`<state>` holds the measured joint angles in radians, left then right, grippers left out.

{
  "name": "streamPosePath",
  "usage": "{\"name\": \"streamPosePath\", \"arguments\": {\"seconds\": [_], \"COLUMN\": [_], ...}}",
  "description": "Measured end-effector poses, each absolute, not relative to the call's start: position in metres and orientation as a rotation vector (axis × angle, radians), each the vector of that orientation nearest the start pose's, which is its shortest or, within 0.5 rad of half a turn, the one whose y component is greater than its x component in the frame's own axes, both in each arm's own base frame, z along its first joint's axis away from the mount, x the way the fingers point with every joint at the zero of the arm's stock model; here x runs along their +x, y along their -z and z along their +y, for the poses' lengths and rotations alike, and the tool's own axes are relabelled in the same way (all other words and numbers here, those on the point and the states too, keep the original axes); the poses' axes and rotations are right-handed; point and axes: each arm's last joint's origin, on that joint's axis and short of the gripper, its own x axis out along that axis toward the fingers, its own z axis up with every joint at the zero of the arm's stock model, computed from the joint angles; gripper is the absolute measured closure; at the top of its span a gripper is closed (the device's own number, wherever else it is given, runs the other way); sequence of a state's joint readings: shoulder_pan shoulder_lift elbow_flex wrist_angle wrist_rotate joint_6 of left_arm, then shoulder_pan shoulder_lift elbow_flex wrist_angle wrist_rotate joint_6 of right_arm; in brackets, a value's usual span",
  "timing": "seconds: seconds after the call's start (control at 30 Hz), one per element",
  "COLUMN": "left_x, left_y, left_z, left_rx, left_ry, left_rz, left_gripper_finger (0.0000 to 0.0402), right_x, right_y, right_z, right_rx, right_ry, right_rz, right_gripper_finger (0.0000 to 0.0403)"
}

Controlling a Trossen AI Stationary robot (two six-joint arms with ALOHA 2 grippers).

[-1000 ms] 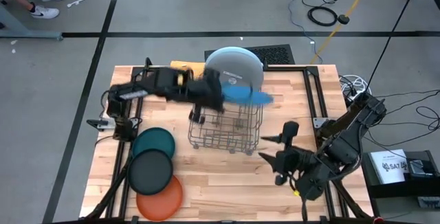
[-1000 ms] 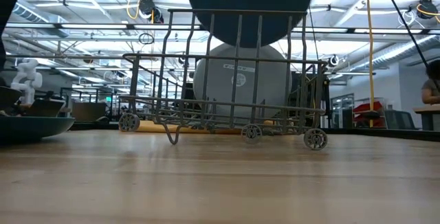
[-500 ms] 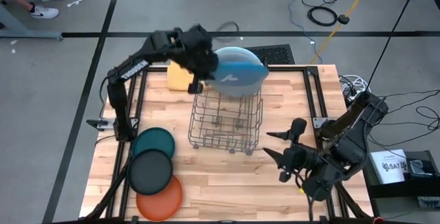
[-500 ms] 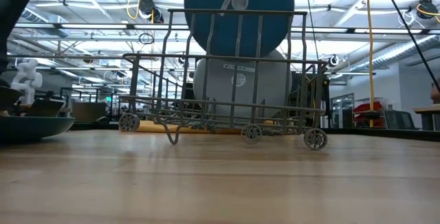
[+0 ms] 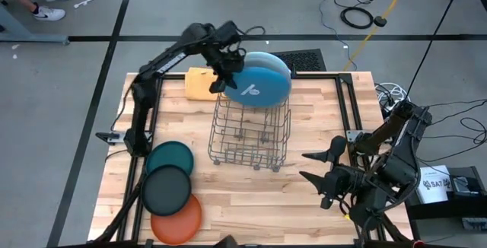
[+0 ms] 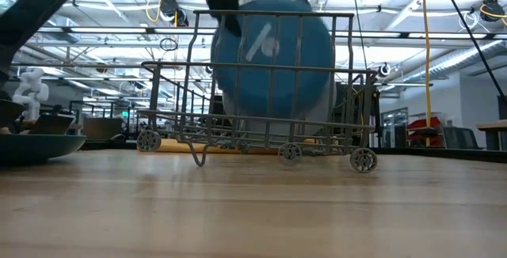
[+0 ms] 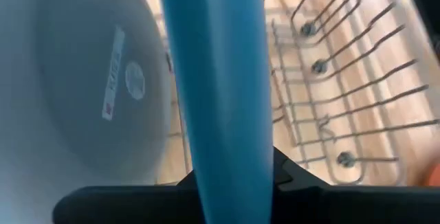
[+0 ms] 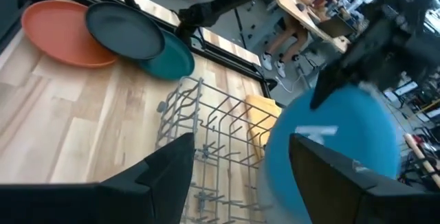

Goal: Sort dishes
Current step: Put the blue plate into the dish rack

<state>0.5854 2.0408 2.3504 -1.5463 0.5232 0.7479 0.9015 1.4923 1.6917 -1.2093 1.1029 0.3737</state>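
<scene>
Wooden table (image 5: 251,195) under the rig, grey floor around it. Wire rack (image 5: 251,138) stands mid-table, toward the far edge. Left gripper (image 5: 221,77) above the rack's far end, clamped on the rim of the medium blue plate (image 5: 259,88), which stands on edge and partly down between the wires. Grey plate (image 7: 75,93) upright just behind it at the rack's far end. Folded yellow cloth (image 5: 199,83) on the far edge, left of the rack. Dark teal plate (image 5: 170,159), black plate (image 5: 167,189) and orange plate (image 5: 177,219) overlap in a row near the left front corner. Right gripper (image 5: 323,178) hovers by the right edge, fingers part open, holding nothing.
</scene>
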Motion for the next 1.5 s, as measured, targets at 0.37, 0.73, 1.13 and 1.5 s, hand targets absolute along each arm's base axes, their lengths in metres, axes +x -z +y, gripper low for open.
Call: {"name": "streamPosePath", "arguments": {"seconds": [0.37, 0.73, 1.13, 1.5], "left_x": [0.349, 0.357, 0.357, 0.335], "left_y": [-0.341, -0.329, -0.336, -0.38], "left_z": [0.226, 0.234, 0.232, 0.217], "left_rx": [-0.007, -0.02, -0.03, 0.106], "left_ry": [0.361, 0.298, 0.242, 0.052], "left_rz": [1.034, 1.07, 1.062, 1.07], "left_gripper_finger": [0.0391, 0.0364, 0.0213, 0.0199], "right_x": [0.183, 0.183, 0.183, 0.184], "right_y": [-0.406, -0.406, -0.406, -0.406], "right_z": [0.2, 0.2, 0.2, 0.2], "right_rx": [-0.495, -0.488, -0.486, -0.487], "right_ry": [0.255, 0.256, 0.253, 0.252], "right_rz": [0.484, 0.483, 0.485, 0.486], "right_gripper_finger": [0.0174, 0.0174, 0.0174, 0.0174]}}
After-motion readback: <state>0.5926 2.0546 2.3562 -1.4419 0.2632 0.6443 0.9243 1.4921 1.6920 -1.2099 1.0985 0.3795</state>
